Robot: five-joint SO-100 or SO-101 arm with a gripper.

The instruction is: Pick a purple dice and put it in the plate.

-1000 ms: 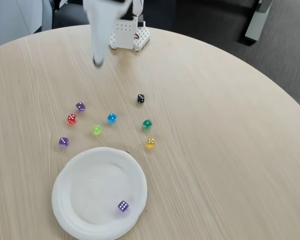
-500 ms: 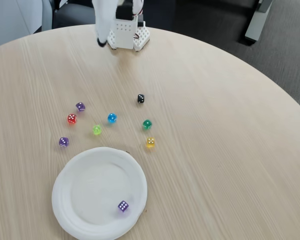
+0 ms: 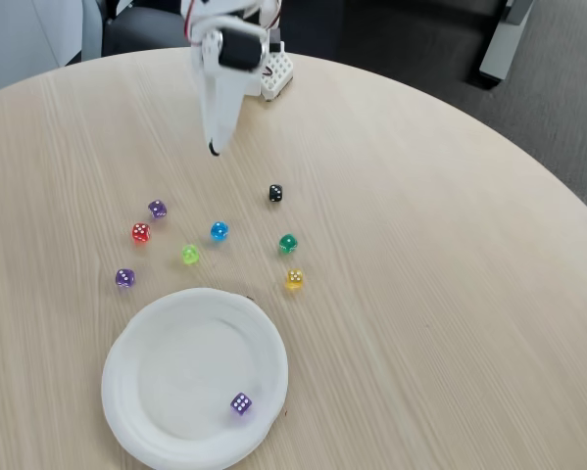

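The white plate (image 3: 166, 367) lies at the near left of the round table, with one purple dice (image 3: 240, 403) inside it near its lower right rim. Two more purple dice sit on the table: one (image 3: 157, 209) beside the red die (image 3: 140, 232), the other (image 3: 124, 278) just off the plate's upper left rim. My white gripper (image 3: 214, 147) hangs point-down over the table's far side, above and well apart from all the dice. Its fingers look pressed together with nothing between them.
Blue (image 3: 219, 230), light-green (image 3: 190, 255), dark-green (image 3: 287, 243), yellow (image 3: 294, 280) and black (image 3: 275, 193) dice are scattered above the plate. The arm's white base (image 3: 259, 69) stands at the far table edge. The right half of the table is bare wood.
The gripper pulled back toward the base, then swung forward and down again, its tip now over the table nearer the dice. No die has moved.
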